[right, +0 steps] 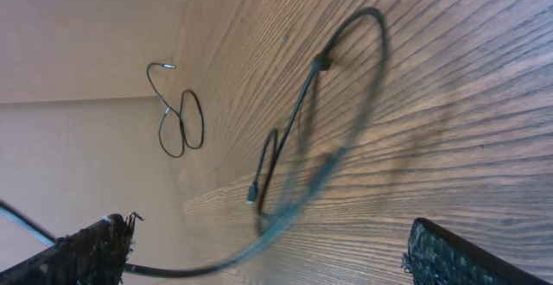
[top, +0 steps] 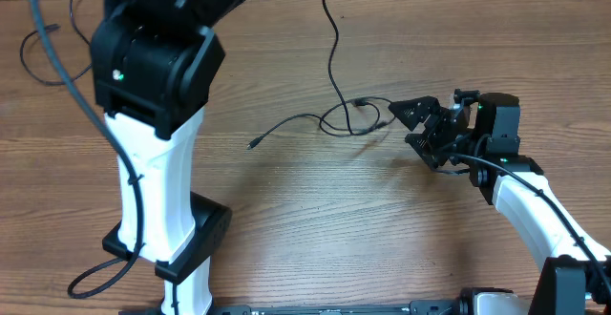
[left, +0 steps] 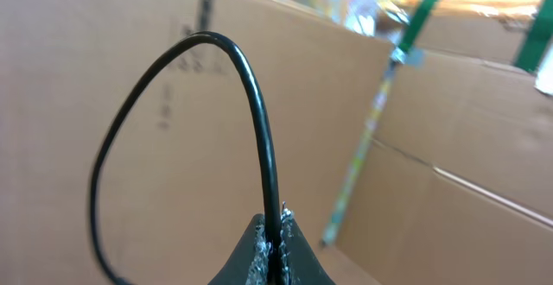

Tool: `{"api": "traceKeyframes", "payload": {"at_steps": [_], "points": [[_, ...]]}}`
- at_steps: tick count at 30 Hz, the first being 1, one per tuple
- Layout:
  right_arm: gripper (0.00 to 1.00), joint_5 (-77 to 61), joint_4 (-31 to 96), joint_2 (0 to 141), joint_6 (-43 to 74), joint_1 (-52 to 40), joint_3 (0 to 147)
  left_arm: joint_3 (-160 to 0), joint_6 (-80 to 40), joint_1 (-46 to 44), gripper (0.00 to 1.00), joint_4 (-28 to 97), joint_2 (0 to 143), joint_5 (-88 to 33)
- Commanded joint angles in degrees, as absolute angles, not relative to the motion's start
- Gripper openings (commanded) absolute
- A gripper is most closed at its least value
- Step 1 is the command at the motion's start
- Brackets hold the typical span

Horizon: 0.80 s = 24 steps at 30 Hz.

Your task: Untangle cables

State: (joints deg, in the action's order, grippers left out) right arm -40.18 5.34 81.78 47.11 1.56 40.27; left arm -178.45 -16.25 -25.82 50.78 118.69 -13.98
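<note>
L gripper is pressed shut on a cable. The cable rises from the tips, arcs over and falls back on their left side. Behind it is cardboard.

R gripper is wide open w/ nothing in it, and its fingers stand far apart. Just ahead of them a looped cable lies on the table, not touching either finger. Its plug end is nearer the left finger. Further ahead, well apart, a small cable lies curled in two loops. Cannot tell if the held cable and the looped one are the same.
</note>
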Motion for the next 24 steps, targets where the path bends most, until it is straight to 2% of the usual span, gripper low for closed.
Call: {"api": "traceKeyframes", "payload": {"at_steps": [1,7,11,15,21,23,24], "points": [[1.00,-39.0,5.2,80.8,46.4,1.5,41.2,-179.2,-14.2,-25.4,0.04,50.1,116.6,-8.6],[1.00,-37.8,3.5,80.9,46.4,-3.1,41.2,-179.2,-14.2,-25.5,0.04,48.9,116.4,-8.9],[1.00,-28.5,3.3,81.5,46.7,-9.8,41.2,-179.2,-13.3,-25.4,0.04,47.1,116.0,-8.4],[1.00,-18.3,3.3,82.4,58.8,-13.6,41.2,-179.2,-12.8,-25.4,0.04,47.5,115.6,-8.4],[0.99,-13.3,-0.5,88.8,75.3,-16.5,41.2,-179.2,-12.4,-25.4,0.04,49.2,115.0,-8.4],[0.92,-12.8,-4.9,91.6,79.9,-16.6,41.2,-179.2,-12.4,-25.4,0.04,50.3,115.0,-8.3],[0.77,-12.9,-8.5,93.2,80.7,-16.6,41.2,-179.2,-12.4,-25.4,0.04,50.6,115.0,-8.3]]}}
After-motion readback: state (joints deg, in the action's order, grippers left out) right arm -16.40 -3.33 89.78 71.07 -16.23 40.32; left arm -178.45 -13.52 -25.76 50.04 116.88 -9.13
